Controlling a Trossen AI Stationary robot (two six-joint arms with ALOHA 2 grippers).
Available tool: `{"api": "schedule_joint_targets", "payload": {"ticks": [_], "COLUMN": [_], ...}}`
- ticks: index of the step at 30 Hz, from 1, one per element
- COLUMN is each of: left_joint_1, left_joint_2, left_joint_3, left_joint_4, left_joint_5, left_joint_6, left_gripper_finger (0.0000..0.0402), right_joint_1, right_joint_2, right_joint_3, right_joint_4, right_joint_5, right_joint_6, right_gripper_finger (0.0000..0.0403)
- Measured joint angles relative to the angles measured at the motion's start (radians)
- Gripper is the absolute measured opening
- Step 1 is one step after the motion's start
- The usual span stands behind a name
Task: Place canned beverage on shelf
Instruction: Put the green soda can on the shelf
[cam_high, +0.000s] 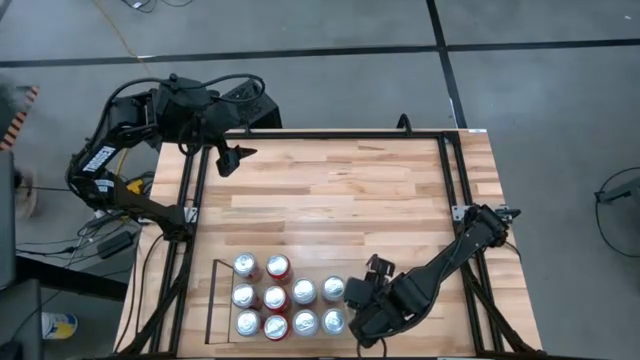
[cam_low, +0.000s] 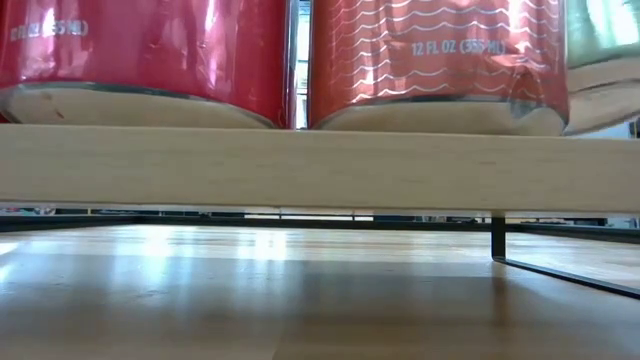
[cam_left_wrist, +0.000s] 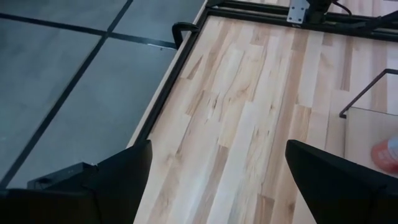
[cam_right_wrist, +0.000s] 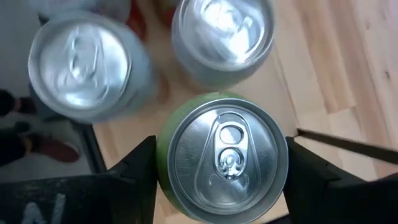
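Green-sided can (cam_right_wrist: 222, 158) is clamped by the right gripper (cam_right_wrist: 221, 168) at the shelf's (cam_high: 213, 300) right edge; neighbouring cans (cam_high: 305, 292) could be toppled if nudged. Left gripper (cam_high: 232, 158) is parked open, far off.

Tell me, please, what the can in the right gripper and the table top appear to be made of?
The can held in the right gripper looks like aluminium: a shiny silver lid with a pull tab, and a glossy green wall. The table top looks like light wood planks with visible grain and a smooth, slightly glossy finish, possibly varnished.
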Motion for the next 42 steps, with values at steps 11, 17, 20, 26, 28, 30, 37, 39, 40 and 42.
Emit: {"api": "schedule_joint_targets", "payload": {"ticks": [11, 17, 20, 26, 28, 30, 37, 39, 40, 42], "left_joint_1": [0.000, 0.000, 0.000, 0.000, 0.000, 0.000, 0.000, 0.000, 0.000, 0.000], "left_joint_2": [0.000, 0.000, 0.000, 0.000, 0.000, 0.000, 0.000, 0.000, 0.000, 0.000], "left_joint_3": [0.000, 0.000, 0.000, 0.000, 0.000, 0.000, 0.000, 0.000, 0.000, 0.000], "left_joint_4": [0.001, 0.002, 0.009, 0.026, 0.025, 0.025, 0.025, 0.025, 0.025, 0.025], "left_joint_5": [0.000, 0.000, 0.000, 0.000, 0.000, 0.000, 0.000, 0.000, 0.000, 0.000], "left_joint_6": [0.004, 0.004, 0.004, 0.003, 0.003, 0.003, 0.002, 0.002, 0.002, 0.001], "left_gripper_finger": [0.0355, 0.0355, 0.0355, 0.0355, 0.0355, 0.0355, 0.0355, 0.0355, 0.0355, 0.0355], "right_joint_1": [0.011, 0.019, 0.019, 0.019, 0.019, 0.019, 0.019, 0.019, 0.019, 0.019], "right_joint_2": [0.000, 0.002, 0.002, 0.002, 0.002, 0.002, 0.002, 0.002, 0.002, 0.002], "right_joint_3": [-0.039, -0.074, -0.073, -0.073, -0.073, -0.073, -0.073, -0.073, -0.073, -0.073], "right_joint_4": [0.036, 0.075, 0.075, 0.063, 0.053, 0.049, 0.048, 0.048, 0.048, 0.048], "right_joint_5": [0.031, 0.047, 0.055, 0.059, 0.067, 0.071, 0.079, 0.080, 0.080, 0.080], "right_joint_6": [0.040, 0.032, 0.007, -0.023, -0.023, -0.027, -0.042, -0.042, -0.043, -0.047], "right_gripper_finger": [0.0237, 0.0237, 0.0237, 0.0237, 0.0237, 0.0237, 0.0237, 0.0237, 0.0237, 0.0237]}}
